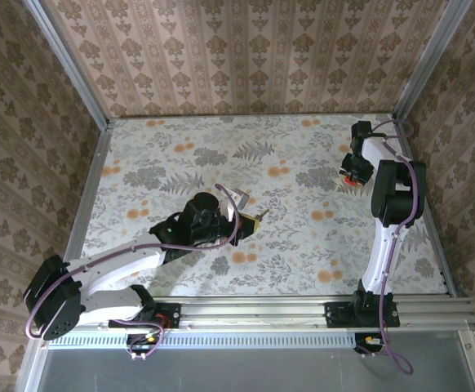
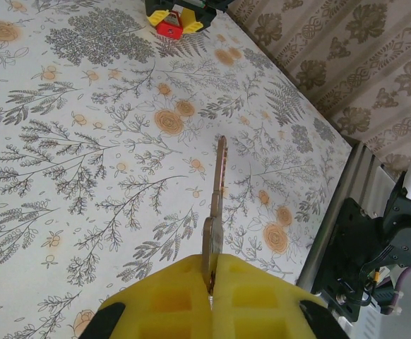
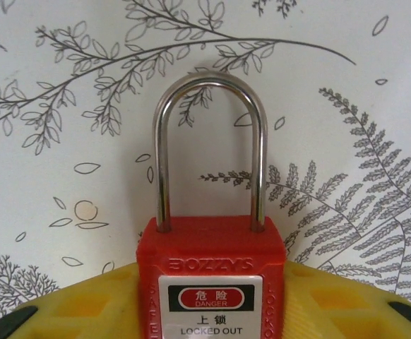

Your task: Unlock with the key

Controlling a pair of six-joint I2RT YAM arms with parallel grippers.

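So, the key (image 2: 218, 191) is pinched by its head in the left tool (image 2: 211, 279), with the 2 pads fully shut on it and the blade stuck straight out over the middle of the bench (image 1: 303, 245). The red padlock (image 3: 211, 275) is way over at the far right, well apart from the key. Its body is sandwiched between the yellow pads of the right tool (image 3: 211, 311), which are seen flush against both sides with no gap, so it's taken as gripped. How firmly can't be told. The shackle (image 3: 210, 141) is seated in both holes, so nothing's been unlocked yet. Stuff that could go wrong, as a guess: only a thin sliver of the key is clamped, so it could get pivoted or shoved back between the pads if the tip is bumped against the lock body instead of the keyway. The keyway end is buried toward the right tool's palm and can't be seen, so access might be blocked. And if the lock is only lightly held, it could be twisted out of the pads once the key gets turned.
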